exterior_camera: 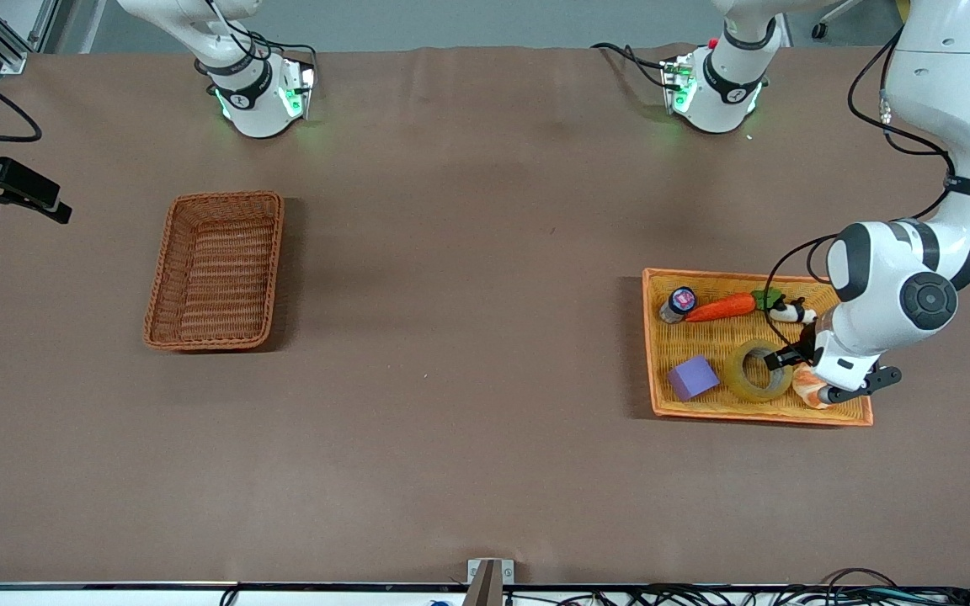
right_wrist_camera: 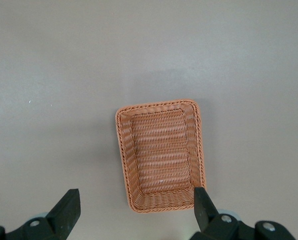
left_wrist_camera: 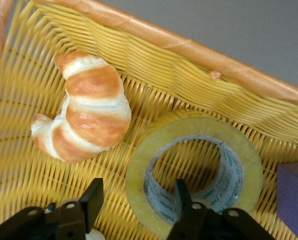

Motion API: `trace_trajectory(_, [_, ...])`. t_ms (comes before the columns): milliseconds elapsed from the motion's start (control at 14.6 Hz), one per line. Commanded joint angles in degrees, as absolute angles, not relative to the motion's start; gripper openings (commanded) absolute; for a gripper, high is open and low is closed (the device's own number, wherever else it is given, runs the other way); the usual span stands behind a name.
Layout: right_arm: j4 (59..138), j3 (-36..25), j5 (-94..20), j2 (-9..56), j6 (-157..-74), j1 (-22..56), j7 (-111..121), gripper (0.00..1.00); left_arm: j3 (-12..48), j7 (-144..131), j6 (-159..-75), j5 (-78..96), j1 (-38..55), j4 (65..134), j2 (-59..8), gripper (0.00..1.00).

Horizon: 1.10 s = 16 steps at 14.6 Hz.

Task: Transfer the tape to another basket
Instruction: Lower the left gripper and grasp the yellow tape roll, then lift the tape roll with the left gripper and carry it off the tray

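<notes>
In the yellow woven tray [exterior_camera: 847,414] at the left arm's end of the bench, the tape [exterior_camera: 753,379] lies flat beside a croissant [left_wrist_camera: 86,106]. The left tool [left_wrist_camera: 139,200] straddles its wall, fingers spread, unclenched. The right tool [right_wrist_camera: 134,207] hangs released above the wicker basket [exterior_camera: 215,269], its arm mostly cut off in the front view.

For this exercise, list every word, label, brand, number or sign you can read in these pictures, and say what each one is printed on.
Inner liner of the tape roll: small green printed marks repeated around it, too blurred to read.
Lid of the small jar in the yellow tray: a pink and blue label, too small to read.
Nothing legible on the wicker basket, the purple block, the croissant or the toy carrot.
</notes>
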<state>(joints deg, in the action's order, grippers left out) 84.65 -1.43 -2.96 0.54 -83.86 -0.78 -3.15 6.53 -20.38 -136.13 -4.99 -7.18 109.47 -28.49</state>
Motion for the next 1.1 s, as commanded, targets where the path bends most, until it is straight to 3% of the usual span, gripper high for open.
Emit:
trace_trajectory(0, [84.73,-0.88,-3.16,0.44,-83.58,-1.85,-2.37,1.0,6.5,-21.53,-136.67,-5.54,-6.86,108.02,-30.06,0.58])
trace_trajectory(206, [84.81,-0.88,-3.16,0.44,-83.58,-1.85,-2.37,1.0,6.5,-21.53,-136.67,-5.54,-6.68,107.76,-30.41,0.4])
trace_trajectory(480, [84.73,-0.88,-3.16,0.44,-83.58,-1.85,-2.37,1.0,6.5,-21.53,-136.58,-5.54,-6.5,106.97,-30.94,0.02])
trace_trajectory(686, [84.73,-0.88,-3.08,0.44,-83.58,-1.85,-2.37,1.0,6.5,-20.83,-133.88,-5.98,-6.59,104.42,-29.8,0.0])
trace_trajectory(1029, [84.73,-0.88,-3.08,0.44,-83.58,-1.85,-2.37,1.0,13.86,-23.28,-111.66,-5.89,-6.59,91.78,-26.11,0.0])
